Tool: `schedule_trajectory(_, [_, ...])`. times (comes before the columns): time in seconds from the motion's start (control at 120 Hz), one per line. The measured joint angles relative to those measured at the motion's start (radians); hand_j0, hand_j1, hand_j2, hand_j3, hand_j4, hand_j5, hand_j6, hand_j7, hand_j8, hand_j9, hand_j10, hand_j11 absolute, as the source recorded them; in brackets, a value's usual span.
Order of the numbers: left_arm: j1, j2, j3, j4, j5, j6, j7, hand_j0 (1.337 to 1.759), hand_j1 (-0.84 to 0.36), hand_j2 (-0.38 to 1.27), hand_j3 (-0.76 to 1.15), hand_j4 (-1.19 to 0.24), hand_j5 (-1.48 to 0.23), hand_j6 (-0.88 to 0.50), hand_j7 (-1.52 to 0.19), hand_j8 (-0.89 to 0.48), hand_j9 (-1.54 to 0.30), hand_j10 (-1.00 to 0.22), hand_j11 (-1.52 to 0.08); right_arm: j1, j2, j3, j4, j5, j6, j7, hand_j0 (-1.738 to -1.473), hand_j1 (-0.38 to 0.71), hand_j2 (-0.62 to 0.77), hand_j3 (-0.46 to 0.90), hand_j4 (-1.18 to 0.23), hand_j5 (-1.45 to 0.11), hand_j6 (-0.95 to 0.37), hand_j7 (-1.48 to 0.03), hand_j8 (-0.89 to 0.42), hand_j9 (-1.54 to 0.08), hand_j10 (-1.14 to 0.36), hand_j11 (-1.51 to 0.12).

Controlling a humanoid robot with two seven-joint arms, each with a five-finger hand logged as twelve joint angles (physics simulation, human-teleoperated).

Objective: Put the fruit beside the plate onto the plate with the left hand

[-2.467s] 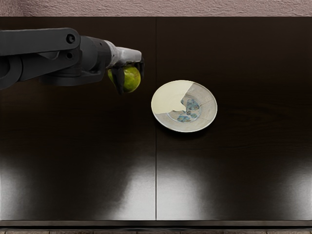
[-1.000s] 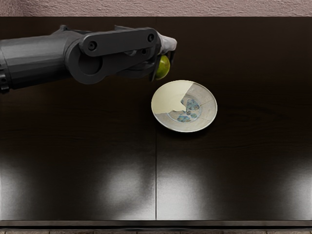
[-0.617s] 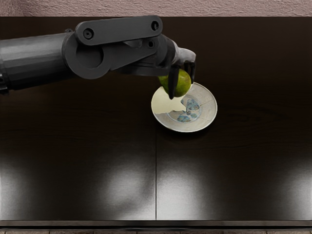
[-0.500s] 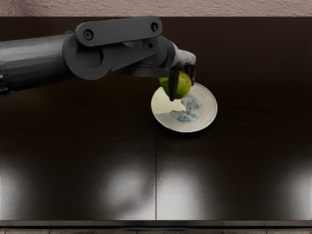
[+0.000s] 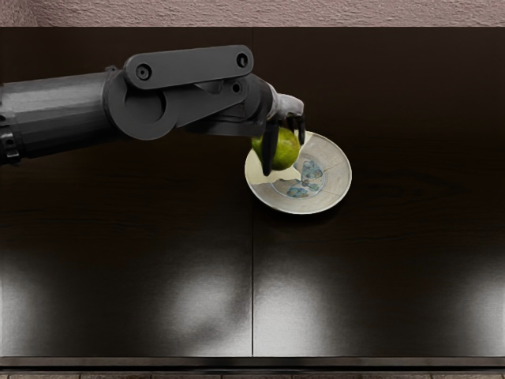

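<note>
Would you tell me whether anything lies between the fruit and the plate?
Nothing visible does: the left hand holds the fruit over the left side of the plate, with only its own fingers around it.

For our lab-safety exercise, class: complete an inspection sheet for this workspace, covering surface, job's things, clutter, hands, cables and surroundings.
Surface: dark glossy table, seam down the middle.
Job's things: green fruit held over the left part of the plate; contact cannot be told.
Clutter: nothing seen.
Grippers: left hand, fingers curled around the fruit; right hand not in view.
Cables: nothing seen.
Surroundings: pinkish wall behind the table.
</note>
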Motion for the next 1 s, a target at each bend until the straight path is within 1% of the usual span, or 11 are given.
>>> schedule_trajectory(0.1, [0.000,0.000,0.000,-0.001,-0.001,0.002,0.000,1.656,0.00,0.06,0.00,-0.34,-0.48,-0.25,-0.48,-0.25,-0.48,-0.33,-0.46,0.000,0.000,0.000,0.000,0.000,0.000,0.000,-1.658,-0.31,-0.01,0.00,-0.03,-0.04,-0.03,-0.04,-0.03,-0.04,-0.03,-0.04])
schedule_trajectory(0.217, [0.000,0.000,-0.001,-0.002,-0.002,0.004,0.000,1.657,0.02,0.06,0.00,-0.30,-0.41,-0.25,-0.41,-0.25,-0.41,-0.29,-0.40,0.000,0.000,0.000,0.000,0.000,0.000,0.000,-1.658,-0.31,-0.01,0.00,-0.03,-0.04,-0.03,-0.04,-0.03,-0.04,-0.03,-0.04])
schedule_trajectory(0.467, [-0.001,0.000,-0.004,-0.004,-0.004,0.005,0.000,1.658,0.04,0.05,0.00,-0.27,-0.35,-0.25,-0.35,-0.25,-0.35,-0.26,-0.35,0.000,0.000,0.000,0.000,0.000,0.000,0.000,-1.658,-0.31,-0.01,0.00,-0.03,-0.04,-0.03,-0.04,-0.03,-0.04,-0.03,-0.04])
schedule_trajectory(0.55, [0.001,0.000,-0.013,-0.024,-0.014,0.005,0.000,1.658,0.04,0.05,0.00,-0.26,-0.34,-0.25,-0.34,-0.25,-0.34,-0.26,-0.34,0.000,0.000,0.000,0.000,0.000,0.000,0.000,-1.658,-0.31,-0.01,0.00,-0.03,-0.04,-0.03,-0.04,-0.03,-0.04,-0.03,-0.04])
schedule_trajectory(0.667, [0.001,0.000,-0.044,-0.056,-0.134,0.003,0.000,1.658,0.05,0.05,0.00,-0.26,-0.34,-0.25,-0.34,-0.25,-0.34,-0.26,-0.34,-0.001,0.000,0.000,0.000,0.000,0.000,0.001,-1.658,-0.31,-0.01,0.00,-0.03,-0.04,-0.03,-0.04,-0.03,-0.04,-0.03,-0.04])
schedule_trajectory(0.817, [0.027,0.000,-0.093,-0.110,-0.331,0.000,0.000,1.658,0.04,0.05,0.00,-0.26,-0.34,-0.26,-0.33,-0.26,-0.33,-0.26,-0.33,-0.003,0.000,0.000,0.000,0.000,0.000,0.001,-1.658,-0.31,-0.01,0.00,-0.03,-0.04,-0.03,-0.04,-0.03,-0.04,-0.03,-0.04])
schedule_trajectory(1.0, [0.031,0.000,-0.126,-0.179,-0.473,0.005,0.000,1.658,0.03,0.05,0.00,-0.27,-0.34,-0.26,-0.34,-0.26,-0.34,-0.26,-0.34,-0.006,0.000,0.000,0.000,0.000,0.000,0.001,-1.658,-0.31,-0.01,0.00,-0.03,-0.04,-0.03,-0.04,-0.03,-0.04,-0.03,-0.04])
